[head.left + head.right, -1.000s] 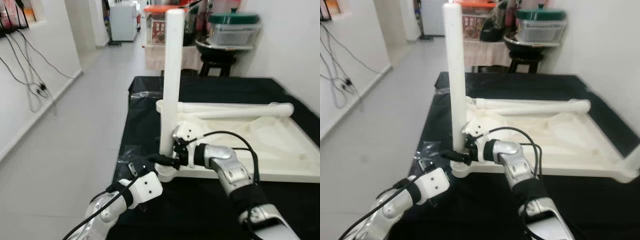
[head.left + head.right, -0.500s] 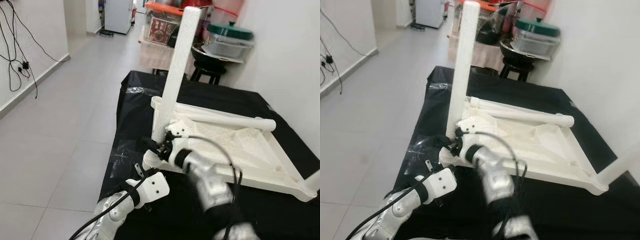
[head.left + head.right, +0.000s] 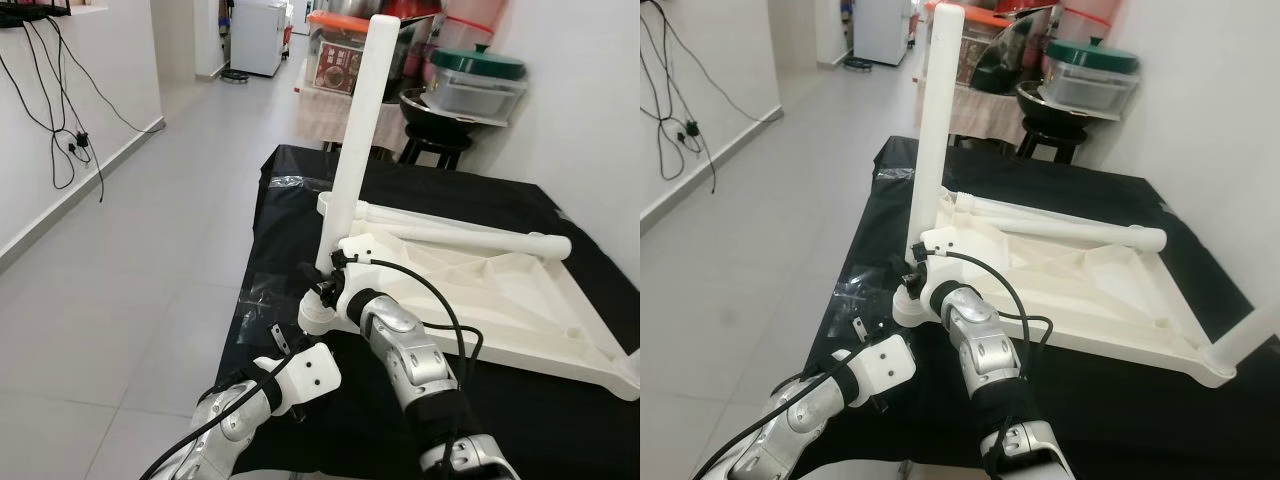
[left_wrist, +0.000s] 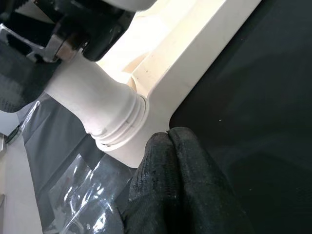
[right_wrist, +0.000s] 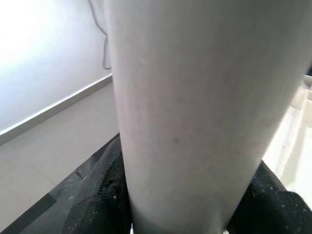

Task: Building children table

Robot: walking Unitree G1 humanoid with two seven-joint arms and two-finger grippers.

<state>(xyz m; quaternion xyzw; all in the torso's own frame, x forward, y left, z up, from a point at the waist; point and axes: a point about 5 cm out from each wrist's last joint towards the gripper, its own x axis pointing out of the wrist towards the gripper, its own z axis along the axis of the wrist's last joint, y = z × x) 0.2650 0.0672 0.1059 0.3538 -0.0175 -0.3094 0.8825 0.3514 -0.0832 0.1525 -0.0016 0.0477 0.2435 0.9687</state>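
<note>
Right wrist view: the right gripper (image 5: 178,204) pinches the smooth round white table leg (image 3: 357,130) near its foot. The left gripper (image 4: 168,139), pressed together, touches the upside-down tabletop's corner (image 4: 161,105).

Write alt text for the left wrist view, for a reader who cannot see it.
The left gripper, fingers shut, touches the corner of the upturned white tabletop on black cloth, beside the ribbed base of the upright table leg. Clear plastic wrap lies below.
</note>
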